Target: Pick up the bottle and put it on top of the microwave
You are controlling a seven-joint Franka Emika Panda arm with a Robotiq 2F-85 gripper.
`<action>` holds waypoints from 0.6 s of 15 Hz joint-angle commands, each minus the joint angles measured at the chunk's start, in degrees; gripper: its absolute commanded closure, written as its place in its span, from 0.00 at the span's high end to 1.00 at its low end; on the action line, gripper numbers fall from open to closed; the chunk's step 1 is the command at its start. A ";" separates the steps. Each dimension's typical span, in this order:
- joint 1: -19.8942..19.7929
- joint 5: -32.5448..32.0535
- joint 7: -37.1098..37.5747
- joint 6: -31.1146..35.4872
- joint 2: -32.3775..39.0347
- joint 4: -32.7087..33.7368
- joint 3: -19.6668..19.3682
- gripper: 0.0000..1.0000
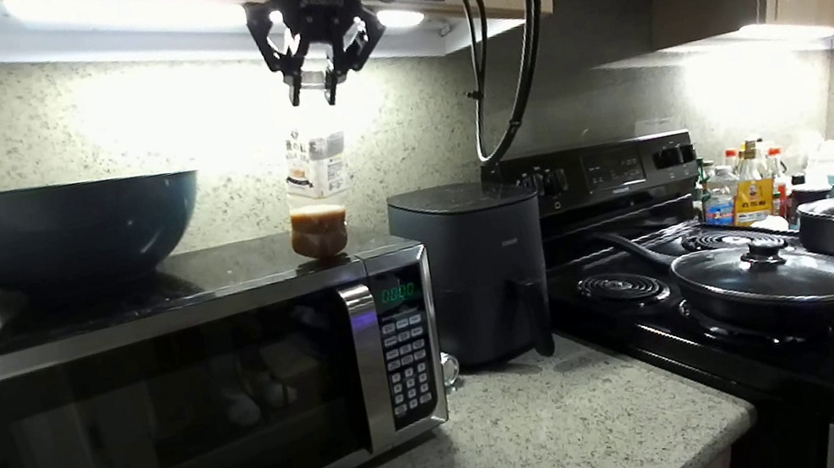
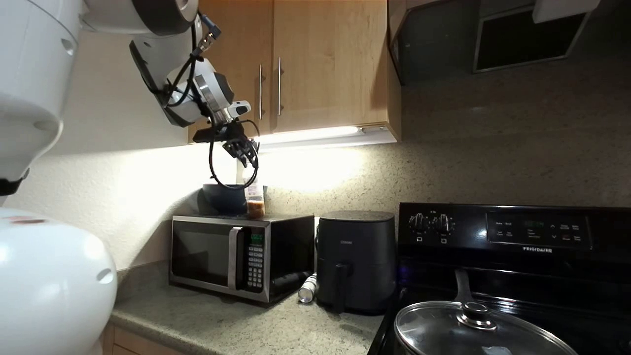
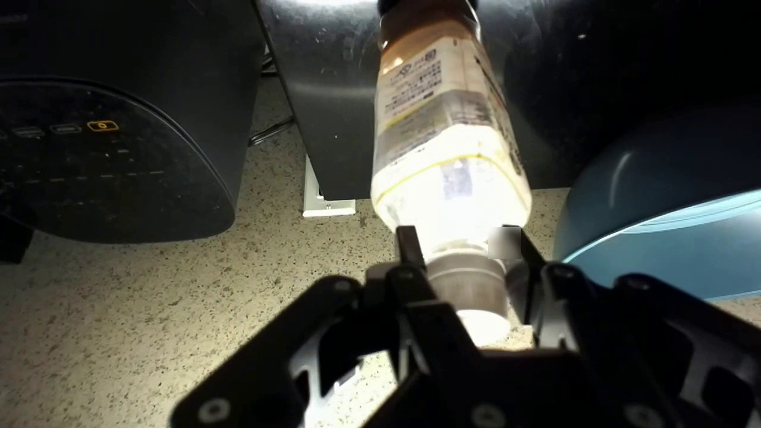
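Note:
The bottle point(image 1: 317, 167), clear with a printed label and amber liquid at the bottom, hangs cap-up from my gripper point(image 1: 312, 91). In the wrist view, my gripper point(image 3: 462, 238) is shut on the neck and cap of the bottle point(image 3: 446, 128), one finger at each side. The microwave point(image 1: 160, 433), steel-framed with a dark door, has its top right under the bottle, toward the keypad end. In an exterior view the bottle point(image 2: 255, 208) stands nearly upright over the right part of the microwave point(image 2: 212, 254). Whether its base touches the top, I cannot tell.
On the microwave's left part sits a large dark blue bowl point(image 1: 52, 234), close beside the bottle. A black air fryer point(image 1: 476, 275) stands to the microwave's right. Above are wooden cabinets point(image 2: 330, 64). Farther right is a stove with a lidded pan point(image 1: 773, 283).

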 commanded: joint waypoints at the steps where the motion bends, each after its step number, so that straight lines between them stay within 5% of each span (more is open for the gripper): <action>1: 1.63 4.97 -4.42 -4.36 3.32 5.88 -1.46 0.12; 9: 5.39 1.40 -3.97 -8.88 7.41 12.66 -4.55 0.12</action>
